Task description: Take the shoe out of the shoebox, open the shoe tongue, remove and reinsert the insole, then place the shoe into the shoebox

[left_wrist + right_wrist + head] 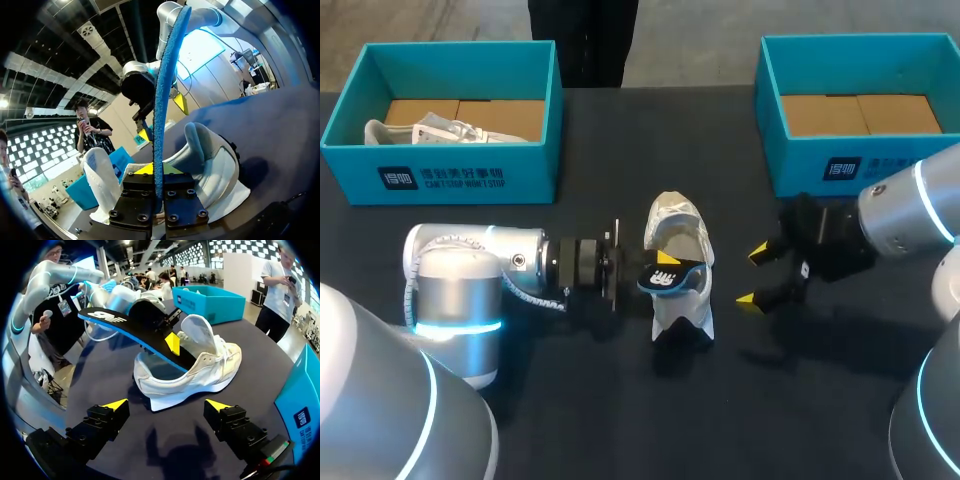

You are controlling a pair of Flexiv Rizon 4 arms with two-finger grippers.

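A dark table (570, 400) is carrying two teal boxes along its far edge: the left shoebox (470, 175), where a second white shoe (430, 130) is lying, and the right shoebox (840, 165), which is showing only its cardboard floor. Between them, nearer the robot, the white shoe (682, 235) is standing on its sole, out of either box, with its tongue pulled up and open.

The insole step looks to be in hand. The left gripper (159, 180) is pinching the insole (665, 280) between its fingers. In the right wrist view one end is dipping into the shoe's opening while the other is jutting up and out over the table. The frames do not tell whether it is coming out or going back in.

If it is going back, the next move is calling for the low end to be aimed along the shoe's floor toward the toe — and for the shoe to be steadied so it is not sliding.

The left arm is reaching in level from the left, its wrist just beside the shoe. The right gripper (166, 406) is hovering low near the shoe's other side, its jaws spread wide and gripping nothing — pointing at the shoe but apart from it.
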